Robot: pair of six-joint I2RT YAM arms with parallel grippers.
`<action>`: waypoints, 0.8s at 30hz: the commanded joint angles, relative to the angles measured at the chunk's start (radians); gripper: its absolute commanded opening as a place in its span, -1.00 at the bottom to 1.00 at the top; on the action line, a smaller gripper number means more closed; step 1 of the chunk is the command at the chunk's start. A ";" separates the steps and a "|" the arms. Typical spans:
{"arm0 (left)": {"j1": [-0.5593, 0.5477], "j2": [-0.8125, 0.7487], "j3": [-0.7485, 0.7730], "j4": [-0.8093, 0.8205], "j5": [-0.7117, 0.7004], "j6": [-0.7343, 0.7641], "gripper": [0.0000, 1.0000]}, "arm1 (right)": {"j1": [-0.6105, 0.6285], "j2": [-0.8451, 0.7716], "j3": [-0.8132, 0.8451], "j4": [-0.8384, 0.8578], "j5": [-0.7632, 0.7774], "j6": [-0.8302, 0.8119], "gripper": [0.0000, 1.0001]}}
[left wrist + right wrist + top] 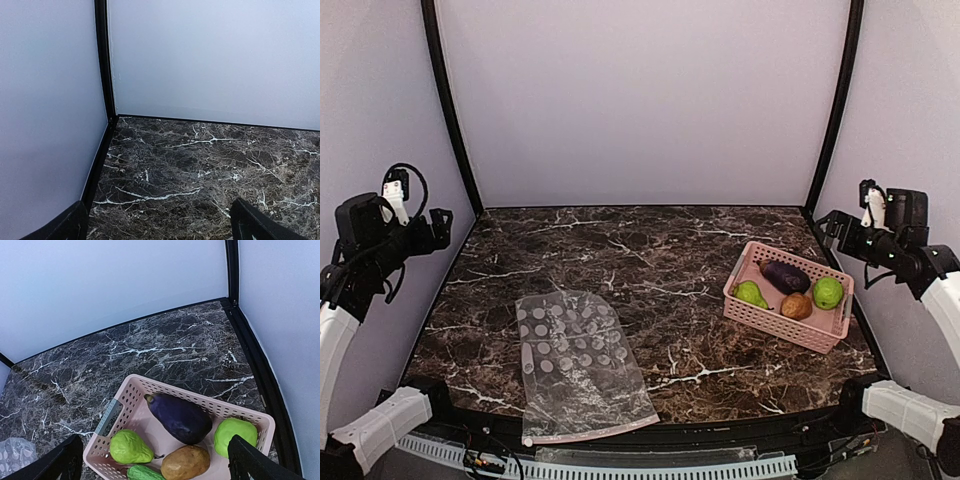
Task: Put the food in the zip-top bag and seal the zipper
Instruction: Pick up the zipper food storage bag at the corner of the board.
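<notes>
**Top view**
- Left claw: raised above the left edge of the marble table, pointing inward. Finger spread not legible at this size.
- Right claw: raised at the right edge, just beyond the far right corner of the pink basket. Finger spread likewise not legible.
- Zip-top bag: clear with white dots, flat on the near-left part of the table. Well apart from both claws, nearer the left arm's base.
- Zipper: pale pink strip along the bag's near edge, with the white slider at its left end.
- Food, all in the basket: green pear, purple eggplant, brown potato, round green fruit.

**Left wrist view**
- Left claw: two black fingertips at the lower corners, set wide apart. Released, gripping nothing.
- Marble surface between and beyond the fingertips, white walls meeting at a black corner post. No task item in this frame.

**Right wrist view**
- Right claw: fingertips spread wide. Released, gripping nothing, hanging above the basket.
- Between the fingertips: eggplant lying diagonally, pear at left, potato at bottom centre.
- Round green fruit just beside the right fingertip. Green cucumber piece at the frame's lower edge, partly cut off.
- Grey tab on the basket's left wall. Any print on it too small to tell.
- Corner of the bag at far lower left, well apart from the claw.
</notes>
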 commanded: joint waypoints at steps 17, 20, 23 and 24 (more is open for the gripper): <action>-0.022 0.137 -0.151 -0.049 0.461 -0.280 0.99 | 0.018 -0.014 -0.040 0.102 -0.372 0.029 0.97; -0.109 0.164 -0.212 -0.012 0.448 -0.352 0.99 | 0.077 0.013 -0.089 0.159 -0.392 0.062 0.97; -0.208 0.174 -0.298 0.080 0.446 -0.431 0.99 | 0.142 0.042 -0.120 0.201 -0.383 0.082 0.97; -0.218 0.174 -0.330 0.094 0.453 -0.466 0.99 | 0.161 0.051 -0.127 0.215 -0.381 0.089 0.97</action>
